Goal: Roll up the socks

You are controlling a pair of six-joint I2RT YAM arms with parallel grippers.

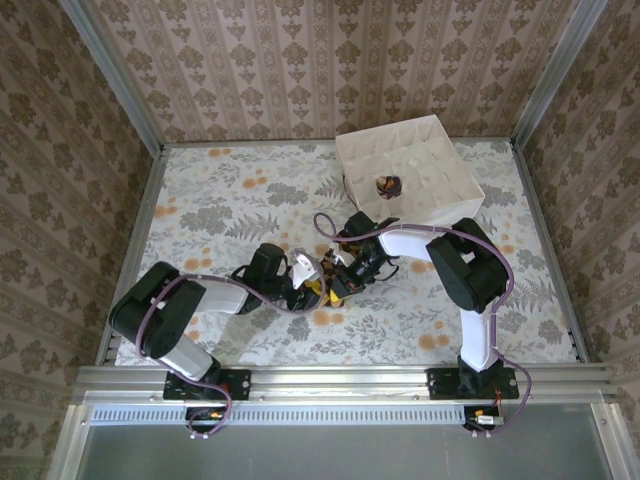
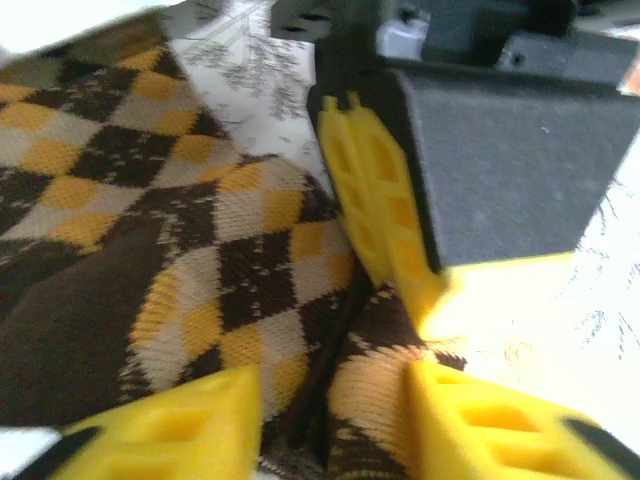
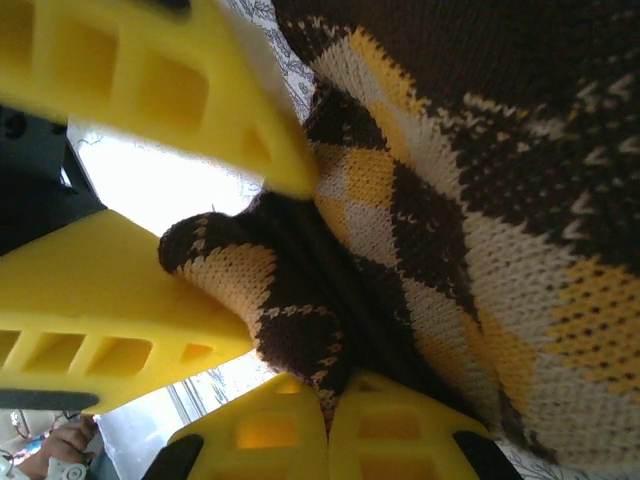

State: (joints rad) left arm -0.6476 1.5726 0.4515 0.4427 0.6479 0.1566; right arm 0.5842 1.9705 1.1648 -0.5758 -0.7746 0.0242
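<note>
Wallpapered walls (image 1: 300,60), floral desk (image 1: 220,200): brown sock (image 2: 150,250) mid-desk, caught between my two grippers.
White box (image 1: 460,185) at far right holds the purple sock (image 1: 386,186), already balled. Brown sock lies bunched on the desk, one edge folded up. My right gripper (image 3: 330,390) is closed on that dark edge. My left gripper (image 2: 335,385) straddles a fold beside it, fingers apart; can't tell if it's biting. Knit looks soft, light, stretchy, no stiffness, so I expect sag and unrolling if released. Best hold: deep on the doubled fold, not a single layer.
</note>
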